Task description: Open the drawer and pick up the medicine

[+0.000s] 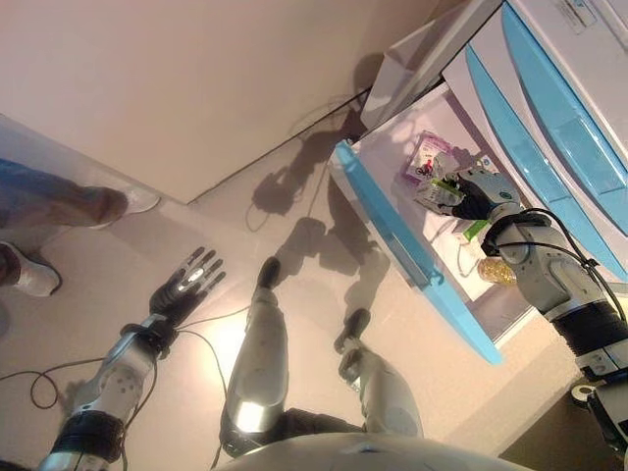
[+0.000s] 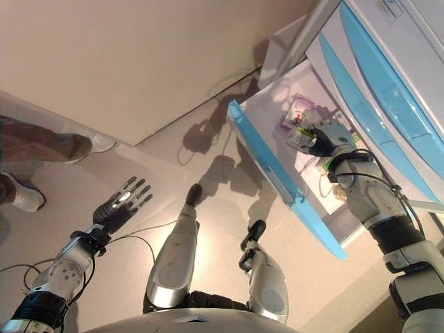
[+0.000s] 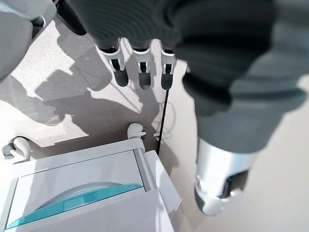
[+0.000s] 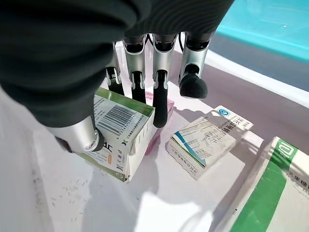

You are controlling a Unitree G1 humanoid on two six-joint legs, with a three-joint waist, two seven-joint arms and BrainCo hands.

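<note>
Several medicine packs lie in the open drawer [image 1: 461,324], whose glossy turquoise front stands pulled well out from the white cabinet [image 1: 579,59]; in the left eye view the right hand [image 1: 469,192] reaches in over them, a pink medicine box [image 1: 428,157] just beyond it. The right eye view shows the left hand [image 2: 123,201] idle over the floor, fingers spread and holding nothing. The left wrist view only confirms those straight fingers over the floor. In the right wrist view the thumb and curled fingers [image 4: 161,104] pinch a green-and-white medicine box [image 4: 119,137] by its opposite faces. It looks a light, thin cardboard carton, smooth and easily crushed, so a gentle hold across the broad faces suits it. Another flat box [image 4: 208,140] lies beside it.
</note>
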